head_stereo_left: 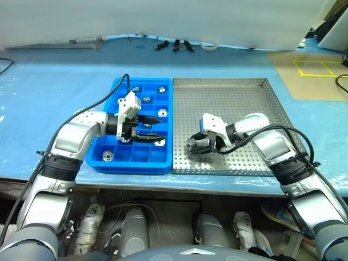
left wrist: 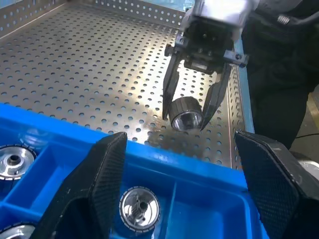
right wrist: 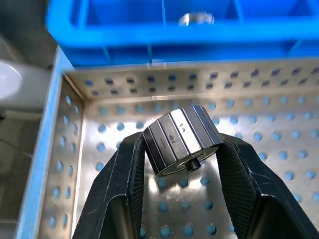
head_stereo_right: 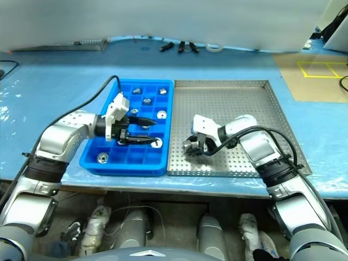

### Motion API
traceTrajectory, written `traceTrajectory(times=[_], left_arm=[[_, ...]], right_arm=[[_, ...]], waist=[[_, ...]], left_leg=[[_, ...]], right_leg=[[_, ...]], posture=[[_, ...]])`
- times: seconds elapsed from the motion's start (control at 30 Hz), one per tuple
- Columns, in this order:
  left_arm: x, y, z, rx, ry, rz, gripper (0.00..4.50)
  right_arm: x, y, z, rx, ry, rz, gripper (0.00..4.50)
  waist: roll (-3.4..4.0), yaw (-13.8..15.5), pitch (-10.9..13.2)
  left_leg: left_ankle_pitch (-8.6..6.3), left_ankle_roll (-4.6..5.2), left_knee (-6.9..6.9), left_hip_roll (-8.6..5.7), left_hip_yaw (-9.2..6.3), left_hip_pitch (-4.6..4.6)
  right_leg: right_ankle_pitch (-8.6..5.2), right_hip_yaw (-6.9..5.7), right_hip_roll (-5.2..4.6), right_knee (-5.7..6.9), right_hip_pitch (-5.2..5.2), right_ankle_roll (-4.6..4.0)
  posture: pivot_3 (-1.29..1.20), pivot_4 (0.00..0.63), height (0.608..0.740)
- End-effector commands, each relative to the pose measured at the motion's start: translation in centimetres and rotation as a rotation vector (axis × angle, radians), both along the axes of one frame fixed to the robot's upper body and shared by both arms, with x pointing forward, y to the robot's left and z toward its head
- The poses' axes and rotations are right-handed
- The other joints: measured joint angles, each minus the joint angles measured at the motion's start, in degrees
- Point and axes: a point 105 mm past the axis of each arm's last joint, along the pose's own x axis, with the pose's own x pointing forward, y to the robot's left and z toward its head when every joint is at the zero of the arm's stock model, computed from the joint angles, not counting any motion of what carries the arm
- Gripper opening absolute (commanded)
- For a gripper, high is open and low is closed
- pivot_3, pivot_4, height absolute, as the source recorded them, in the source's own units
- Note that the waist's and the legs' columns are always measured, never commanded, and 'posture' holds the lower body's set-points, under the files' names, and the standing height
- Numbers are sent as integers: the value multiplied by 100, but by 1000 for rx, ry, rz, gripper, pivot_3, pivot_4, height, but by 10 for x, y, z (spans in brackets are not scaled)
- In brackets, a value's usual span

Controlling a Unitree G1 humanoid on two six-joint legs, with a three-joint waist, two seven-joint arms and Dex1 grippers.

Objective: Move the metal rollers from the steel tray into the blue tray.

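Observation:
My right gripper [head_stereo_left: 194, 144] is shut on one metal roller [right wrist: 182, 137], a short faceted silver cylinder, and holds it just above the perforated floor of the steel tray [head_stereo_left: 228, 103] near the front left corner. The left wrist view shows that same roller [left wrist: 186, 114] between the right gripper's black fingers. The blue tray [head_stereo_left: 130, 165] lies against the steel tray's left side, with several rollers [head_stereo_left: 107, 156] in its compartments. Over the blue tray's right-hand columns, my left gripper [head_stereo_left: 160, 129] stands open and holds nothing. Beneath it a roller [left wrist: 140, 209] rests in a compartment.
Both trays lie on a table with a blue cover. Small black tools [head_stereo_left: 174, 44] and a roll of tape [head_stereo_left: 209, 47] lie at the far edge, and a metal strip [head_stereo_left: 60, 44] at the back left. A cardboard sheet with yellow lines [head_stereo_left: 315, 68] is at the right.

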Motion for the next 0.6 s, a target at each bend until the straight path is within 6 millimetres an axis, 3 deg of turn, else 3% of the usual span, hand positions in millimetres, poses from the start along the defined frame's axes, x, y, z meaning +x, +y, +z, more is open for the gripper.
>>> traceTrajectory(times=[0.03,0.17,0.37,0.47,0.6], left_arm=[[6,9,24,-19,-96,24,3635],[12,33,37,-33,-131,134,3635],[-6,63,30,-6,-116,258,3635],[-16,75,27,5,-102,321,3635],[-31,91,24,32,-86,402,3635]], right_arm=[[2,18,41,88,-87,44,1779],[3,42,52,146,-85,82,1779],[-8,78,42,185,-8,198,1779],[-10,93,38,198,12,241,1779],[-6,112,32,210,10,285,1779]], waist=[[0,-18,0],[0,-27,0],[-1,117,0],[-2,224,1],[-3,337,2]], left_leg=[[0,0,0,0,0,0],[0,-1,-2,1,1,-2],[-1,0,-12,1,-3,-44],[2,-3,-2,6,-25,-103],[3,-6,-3,8,-41,-110]], right_leg=[[0,1,0,1,-2,0],[-1,2,2,4,-10,-2],[-13,-13,0,4,-46,-19],[-13,-46,0,8,-82,-20],[-15,-102,-2,11,-79,-24]], posture=[[-116,150,740],[-35,150,740],[121,150,740],[202,150,740],[266,150,740]])
